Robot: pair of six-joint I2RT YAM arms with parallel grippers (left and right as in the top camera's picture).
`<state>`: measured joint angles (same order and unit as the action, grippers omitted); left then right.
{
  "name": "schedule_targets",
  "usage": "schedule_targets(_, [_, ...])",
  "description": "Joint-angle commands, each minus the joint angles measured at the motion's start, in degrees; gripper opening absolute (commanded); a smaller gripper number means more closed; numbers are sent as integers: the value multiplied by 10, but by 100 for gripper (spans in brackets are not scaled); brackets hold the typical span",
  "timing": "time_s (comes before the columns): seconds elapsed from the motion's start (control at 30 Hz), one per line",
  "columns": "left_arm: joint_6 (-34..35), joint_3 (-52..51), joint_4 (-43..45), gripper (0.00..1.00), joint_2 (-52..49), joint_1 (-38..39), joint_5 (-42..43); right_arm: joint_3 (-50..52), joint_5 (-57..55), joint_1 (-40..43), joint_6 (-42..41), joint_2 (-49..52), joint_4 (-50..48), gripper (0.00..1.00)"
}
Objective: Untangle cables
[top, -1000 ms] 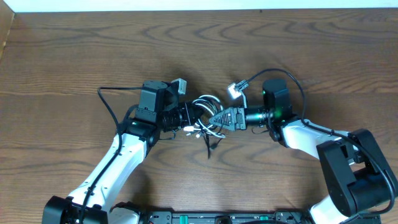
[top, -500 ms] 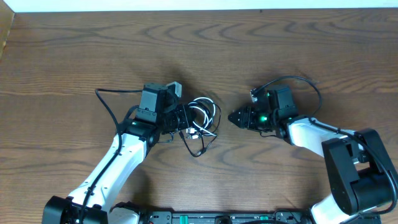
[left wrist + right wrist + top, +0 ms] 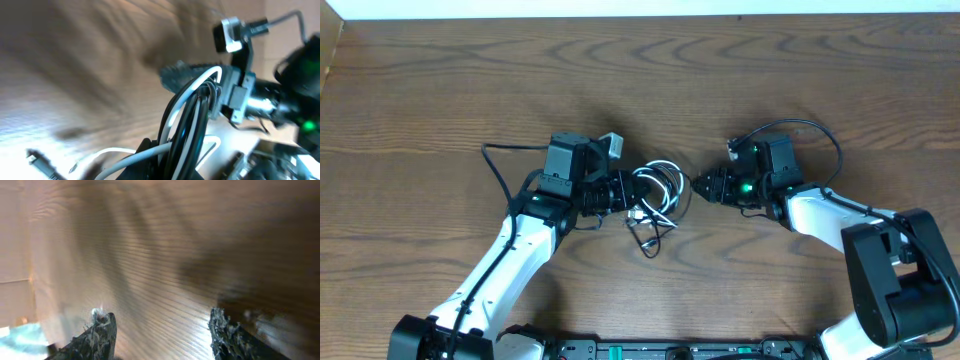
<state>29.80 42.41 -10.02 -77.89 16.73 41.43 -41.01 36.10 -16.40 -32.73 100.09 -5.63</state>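
I'm at the separating step. My left gripper (image 3: 622, 190) is clamped shut on the cables (image 3: 656, 193), white and black looped together mid-table. My right gripper (image 3: 698, 185) hangs half-open, empty, just beside them (facing the loops). Next it should pinch one strand and draw it out. The wooden table (image 3: 440, 90) is otherwise bare.

Left black gripper (image 3: 624, 190): clamped on white-and-black cables (image 3: 661, 184), pointing inward.
Right black gripper (image 3: 700, 184): jaws apart, empty, pointing inward.
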Motion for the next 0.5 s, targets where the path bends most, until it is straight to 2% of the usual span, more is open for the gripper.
schedule_targets(0.0, [5,0,3,8,8,0,62,5,115,-9,19,5,-43,56])
schedule_targets(0.2, [4,0,3,8,8,0,54,5,282,-29,22,5,-145,53])
schedule_targets(0.3, [4,0,3,7,8,0,38,5,319,-37,21,5,-162,49])
schedule_targets(0.47, [3,0,3,8,8,0,11,5,351,-36,21,5,-163,49])
